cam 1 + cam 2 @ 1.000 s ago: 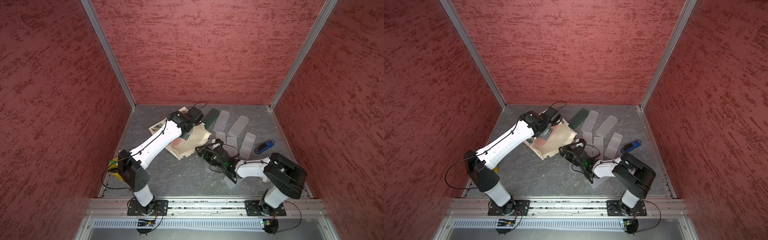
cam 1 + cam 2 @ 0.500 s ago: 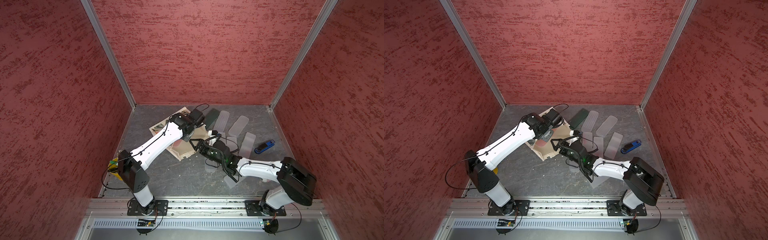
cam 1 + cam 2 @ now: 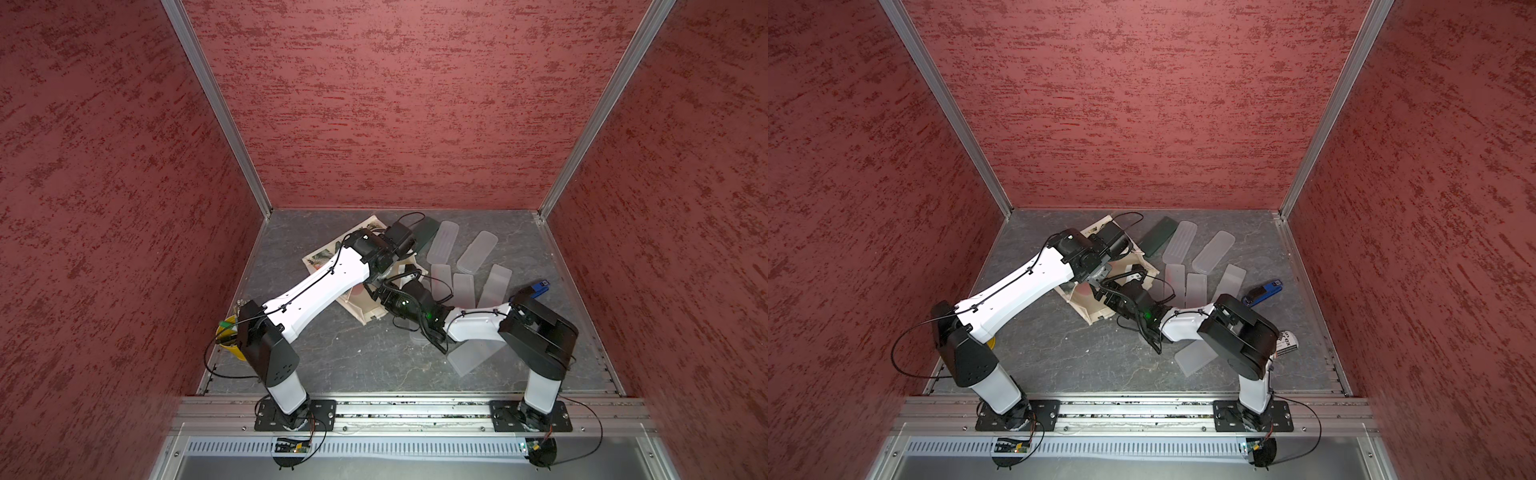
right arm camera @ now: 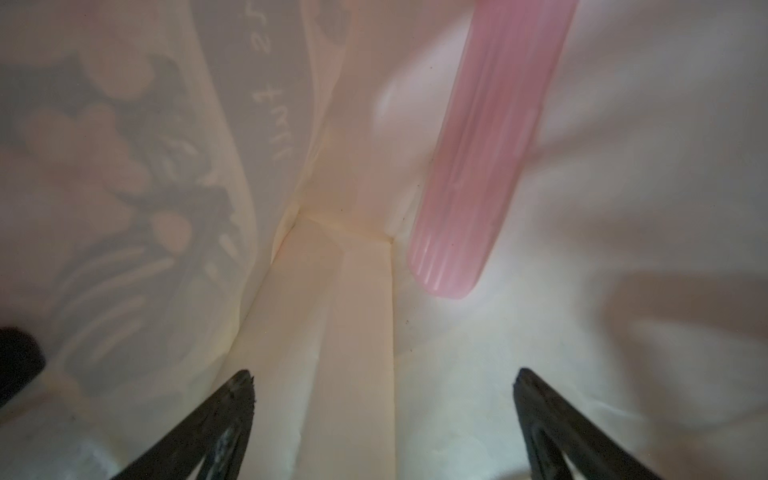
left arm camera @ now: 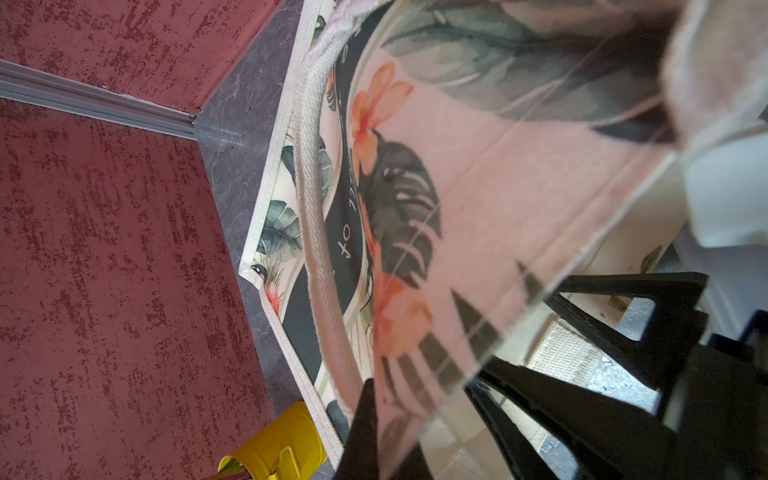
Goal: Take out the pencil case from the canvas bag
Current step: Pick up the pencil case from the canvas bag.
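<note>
Left arm (image 3: 320,291) and right arm (image 3: 478,326) have white shells, black joints, thin black cables; black base plates (image 3: 295,415) carry screws.

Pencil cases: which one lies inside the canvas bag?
The pink case, seen within the canvas bag by the right wrist camera; the frosted cases and the dark green case lie outside it.

Cream, rope-handled canvas bag (image 3: 322,259) with leaf-and-orange-flower print, lying on its broad side toward the back of the floor, mouth open, with a pink translucent ribbed pencil case (image 4: 486,158) inside against the pale lining.
</note>
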`<act>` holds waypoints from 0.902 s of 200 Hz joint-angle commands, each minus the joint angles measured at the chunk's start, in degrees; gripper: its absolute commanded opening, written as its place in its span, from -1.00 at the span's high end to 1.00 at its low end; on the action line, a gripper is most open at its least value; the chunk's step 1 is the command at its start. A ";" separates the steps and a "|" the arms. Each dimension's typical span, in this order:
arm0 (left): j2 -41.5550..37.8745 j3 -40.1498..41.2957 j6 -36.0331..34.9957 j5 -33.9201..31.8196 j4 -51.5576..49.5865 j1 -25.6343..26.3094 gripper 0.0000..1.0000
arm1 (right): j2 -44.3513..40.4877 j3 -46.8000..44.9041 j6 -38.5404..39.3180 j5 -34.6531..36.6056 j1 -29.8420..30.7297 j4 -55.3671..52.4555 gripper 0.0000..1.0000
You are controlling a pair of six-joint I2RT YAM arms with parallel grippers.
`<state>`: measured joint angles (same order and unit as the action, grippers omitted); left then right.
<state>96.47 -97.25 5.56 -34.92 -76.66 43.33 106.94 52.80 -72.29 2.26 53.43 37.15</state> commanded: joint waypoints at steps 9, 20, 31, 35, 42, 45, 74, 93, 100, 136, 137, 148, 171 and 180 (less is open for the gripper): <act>-0.40 -0.39 0.79 -1.50 0.35 1.00 1.00 | 3.01 2.86 -4.38 3.59 0.18 -2.44 -0.93; -0.31 -0.48 0.82 -1.65 0.24 1.35 1.00 | 4.09 3.31 -5.31 3.88 0.10 -2.28 -0.93; -0.36 -0.48 0.85 -1.72 0.07 1.71 1.00 | 5.17 3.75 -6.28 3.69 0.01 -2.17 -0.92; -0.39 -0.56 0.72 -1.78 0.07 1.82 1.00 | 5.61 3.92 -6.61 3.71 0.01 -2.28 -0.92; -0.42 -0.64 0.69 -1.90 -0.02 2.06 1.00 | 6.24 4.34 -7.08 3.55 -0.09 -2.78 -0.91; -0.48 -0.66 0.75 -1.99 -0.06 2.13 1.00 | 6.53 4.54 -7.26 3.62 -0.10 -2.93 -0.91; -0.36 -0.61 1.15 -2.09 0.06 3.54 1.00 | 10.17 7.53 -8.11 2.32 -0.68 -4.19 -0.85; 0.12 -0.80 1.57 -2.17 -0.33 4.37 1.00 | 12.67 9.17 -9.62 1.07 -1.27 -3.70 -0.83; 0.39 -0.91 1.71 -2.25 -0.65 4.56 1.00 | 13.30 9.17 -10.40 0.66 -1.53 -2.70 -0.82; 0.06 -0.91 2.27 -2.27 -1.49 5.42 1.00 | 14.48 9.12 -11.25 1.87 -1.82 0.20 -0.80; 0.05 -0.87 2.27 -2.26 -1.48 5.43 1.00 | 14.51 9.15 -11.27 1.82 -1.83 0.29 -0.80; -0.29 -0.41 1.61 -1.90 -0.98 6.02 1.00 | 14.53 9.46 -10.99 1.77 -1.86 0.76 -0.79; -0.44 1.64 -1.52 -2.67 1.52 9.11 1.00 | 15.46 11.55 -11.06 0.99 -1.90 -0.90 -0.80; -0.32 1.97 -1.78 -2.79 2.23 10.04 1.00 | 16.31 11.80 -12.44 0.20 -2.01 -0.74 -0.79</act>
<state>96.57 -96.47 6.17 -38.30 -77.69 49.06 120.31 62.00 -81.69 3.88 51.92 38.96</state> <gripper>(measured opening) 0.054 0.899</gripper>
